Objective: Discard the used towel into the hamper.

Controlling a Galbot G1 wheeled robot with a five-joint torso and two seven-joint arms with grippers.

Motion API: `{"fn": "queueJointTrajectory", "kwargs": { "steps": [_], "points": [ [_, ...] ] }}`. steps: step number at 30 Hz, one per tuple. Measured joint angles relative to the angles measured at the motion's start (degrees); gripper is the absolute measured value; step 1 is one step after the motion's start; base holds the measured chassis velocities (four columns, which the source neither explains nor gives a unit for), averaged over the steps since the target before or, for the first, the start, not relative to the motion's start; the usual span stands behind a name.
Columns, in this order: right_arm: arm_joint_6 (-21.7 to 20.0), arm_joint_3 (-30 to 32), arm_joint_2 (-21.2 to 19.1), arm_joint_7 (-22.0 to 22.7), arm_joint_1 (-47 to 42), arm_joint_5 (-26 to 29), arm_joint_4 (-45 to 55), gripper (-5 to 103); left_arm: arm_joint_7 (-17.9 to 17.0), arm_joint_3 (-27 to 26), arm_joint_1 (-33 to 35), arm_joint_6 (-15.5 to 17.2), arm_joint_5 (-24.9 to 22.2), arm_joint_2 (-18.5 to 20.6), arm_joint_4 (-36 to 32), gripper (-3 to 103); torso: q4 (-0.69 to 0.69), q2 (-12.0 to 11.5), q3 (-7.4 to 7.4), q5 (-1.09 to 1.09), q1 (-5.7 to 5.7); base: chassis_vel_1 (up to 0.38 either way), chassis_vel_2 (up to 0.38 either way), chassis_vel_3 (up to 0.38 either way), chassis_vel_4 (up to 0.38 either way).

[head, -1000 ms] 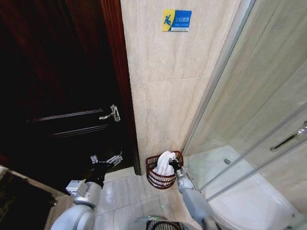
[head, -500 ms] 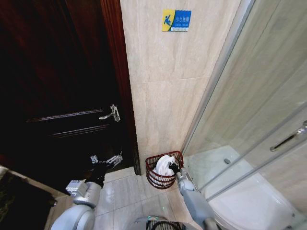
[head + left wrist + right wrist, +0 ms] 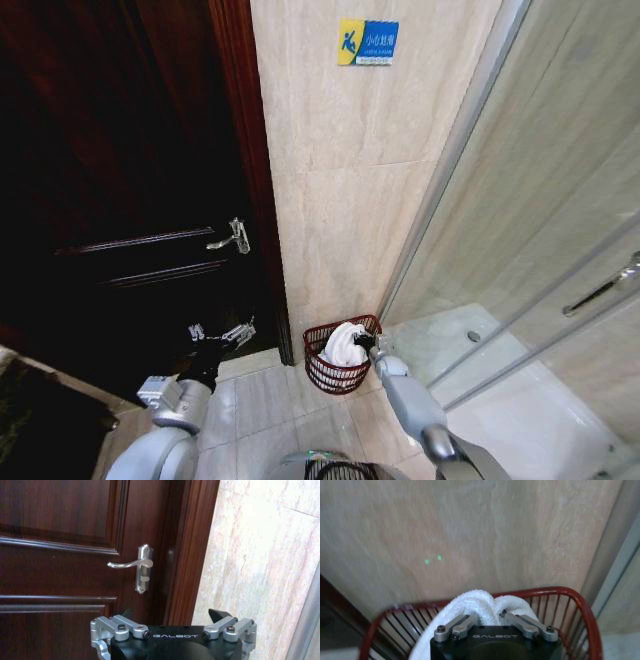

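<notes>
Lower centre of the head view: right gripper (image 3: 362, 343) clenched on the white towel (image 3: 343, 343), holding it inside the hamper (image 3: 335, 374) for disposal. Left gripper (image 3: 222, 333), fingers spread, idles lower left by the door (image 3: 120, 200).

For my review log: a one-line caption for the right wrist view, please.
Right gripper over the red wire hamper, its fingers around the white towel, tiled wall behind.
</notes>
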Motion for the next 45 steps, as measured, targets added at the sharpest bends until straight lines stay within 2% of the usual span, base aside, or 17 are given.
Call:
{"fn": "queueJointTrajectory", "kwargs": {
  "steps": [5, 7, 10, 11, 13, 16, 17, 19, 20, 22, 23, 24, 25, 26, 30, 39, 45],
  "points": [
    [0.0, 1.3, 0.2, -0.7, 0.4, -4.3, -1.9, 7, 0.0, 0.0, 0.0, 0.0, 0.0, 0.0, 0.0, 100, -0.01, 0.0, 0.00, 0.00, 0.00, 0.000, 0.000, 0.000, 0.000],
    [-0.1, 1.4, 0.3, -0.8, 0.1, -4.3, -2.3, 17, 0.0, 0.0, 0.0, 0.0, 0.0, 0.0, 0.0, 100, 0.00, 0.0, 0.00, 0.00, 0.00, 0.000, 0.000, 0.000, 0.000],
    [-0.1, 1.5, 0.3, -1.1, -0.2, -4.3, -2.6, 23, 0.0, 0.0, 0.0, 0.0, 0.0, 0.0, 0.0, 100, -0.01, 0.0, 0.00, 0.01, 0.00, 0.000, 0.000, 0.000, 0.000],
    [-0.1, 1.5, 0.2, -1.3, -0.3, -4.3, -2.7, 33, 0.0, 0.0, 0.0, 0.0, 0.0, 0.0, 0.0, 100, -0.01, 0.0, 0.00, 0.01, 0.00, 0.000, 0.000, 0.000, 0.000],
    [-0.1, 1.5, 0.2, -1.4, -0.4, -4.3, -2.7, 33, 0.0, 0.0, 0.0, 0.0, 0.0, 0.0, 0.0, 100, -0.01, 0.0, 0.00, 0.00, 0.00, 0.000, 0.000, 0.000, 0.000],
    [-0.6, 1.4, 0.2, -1.5, -0.6, -5.0, -2.6, 49, 0.0, 0.0, 0.0, 0.0, 0.0, 0.0, 0.0, 100, 0.00, 0.0, 0.00, 0.00, 0.00, 0.000, 0.000, 0.000, 0.000],
    [-0.6, 1.4, 0.2, -1.5, -0.6, -5.0, -2.6, 49, 0.0, 0.0, 0.0, 0.0, 0.0, 0.0, 0.0, 100, 0.00, 0.0, 0.00, 0.00, 0.00, 0.000, 0.000, 0.000, 0.000],
    [-0.6, 1.2, 0.2, -1.5, -1.0, -5.9, -1.8, 60, 0.0, 0.0, 0.0, 0.0, 0.0, 0.0, 0.0, 100, -0.01, 0.0, 0.00, 0.00, 0.00, 0.000, 0.000, 0.000, 0.000],
    [-0.6, 1.2, 0.2, -1.5, -1.0, -5.9, -1.8, 60, 0.0, 0.0, 0.0, 0.0, 0.0, 0.0, 0.0, 100, -0.01, 0.0, 0.00, 0.00, 0.00, 0.000, 0.000, 0.000, 0.000],
    [-0.6, 0.0, 0.0, -2.4, -2.0, -5.6, 0.3, 71, 0.0, 0.0, 0.0, 0.0, 0.0, 0.0, 0.0, 100, 0.00, 0.0, 0.00, 0.00, 0.00, 0.000, 0.000, 0.000, 0.000],
    [-0.2, -0.3, 0.1, -2.9, -2.4, -5.9, 1.0, 71, 0.0, 0.0, 0.0, 0.0, 0.0, 0.0, 0.0, 100, -0.01, 0.0, 0.00, 0.00, 0.00, 0.000, 0.000, 0.000, 0.000],
    [0.3, -0.2, 0.4, -3.2, -2.6, -6.7, 1.3, 82, 0.0, 0.0, 0.0, 0.0, 0.0, 0.0, 0.0, 100, -0.01, 0.0, 0.00, -0.01, 0.00, 0.000, 0.000, 0.000, 0.000],
    [0.3, -0.2, 0.4, -3.2, -2.6, -6.7, 1.3, 82, 0.0, 0.0, 0.0, 0.0, 0.0, 0.0, 0.0, 100, -0.01, 0.0, 0.00, -0.01, 0.00, 0.000, 0.000, 0.000, 0.000],
    [0.7, -0.1, 0.9, -3.3, -2.7, -7.3, 1.4, 88, 0.0, 0.0, 0.0, 0.0, 0.0, 0.0, 0.0, 100, 0.00, 0.0, 0.00, 0.00, 0.00, 0.000, 0.000, 0.000, 0.000],
    [1.4, 0.2, 1.6, -2.8, -2.5, -8.3, 0.5, 97, 0.0, 0.0, 0.0, 0.0, 0.0, 0.0, 0.0, 100, 0.00, 0.0, 0.00, 0.00, 0.00, 0.000, 0.000, 0.000, 0.000],
    [2.0, 2.5, 2.4, -0.5, -1.8, -10.6, -4.7, 100, 0.0, 0.0, 0.0, 0.0, 0.0, 0.0, 0.0, 100, -0.01, 0.0, 0.00, 0.00, 0.00, 0.000, 0.000, 0.000, 0.000],
    [6.8, 2.2, 2.9, 1.4, -1.2, -9.0, -7.1, 100, 0.0, 0.0, 0.0, 0.0, 0.0, 0.0, 0.0, 100, -0.01, 0.0, 0.00, 0.00, 0.00, 0.000, 0.000, 0.000, 0.000]
  ]
}}
